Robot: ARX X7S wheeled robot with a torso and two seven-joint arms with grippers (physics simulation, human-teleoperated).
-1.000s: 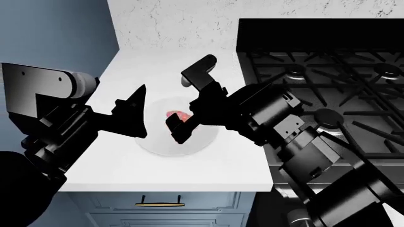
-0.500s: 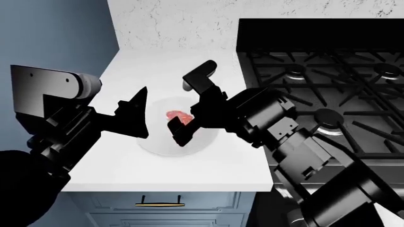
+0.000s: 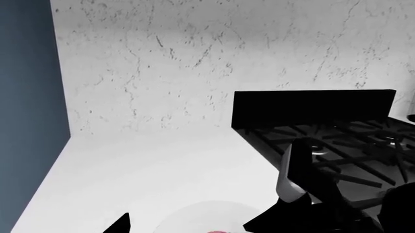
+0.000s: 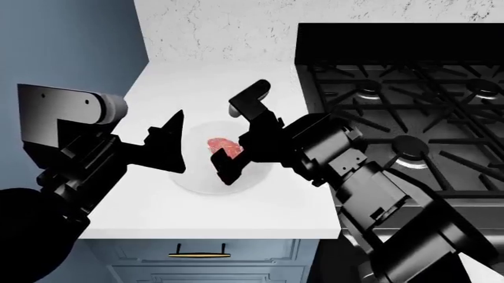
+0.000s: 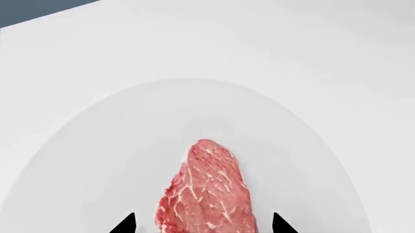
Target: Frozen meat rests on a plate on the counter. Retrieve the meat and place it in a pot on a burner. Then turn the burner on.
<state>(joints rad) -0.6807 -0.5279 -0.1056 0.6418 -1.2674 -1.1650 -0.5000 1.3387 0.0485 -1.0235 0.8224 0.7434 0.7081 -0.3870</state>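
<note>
The counter (image 4: pixel 236 206) is smooth and white, with light-blue doors and a thin gold handle below. A round white plate (image 4: pixel 197 177) sits flat on it, near the middle. At 3 o'clock, a black stove (image 4: pixel 409 106) touches the counter's edge.

Kitchen: gas stove (image 4: pixel 409 100), white counter (image 4: pixel 157 200), speckled backsplash (image 4: pixel 221 23), blue cabinets (image 4: pixel 205 262).

The right gripper (image 4: pixel 233 134) is covering part of the plate (image 4: pixel 197 180) and the meat's (image 4: pixel 219 143) near edge. The right wrist frame is cutting off the meat (image 5: pixel 206 191) and both jaws.
</note>
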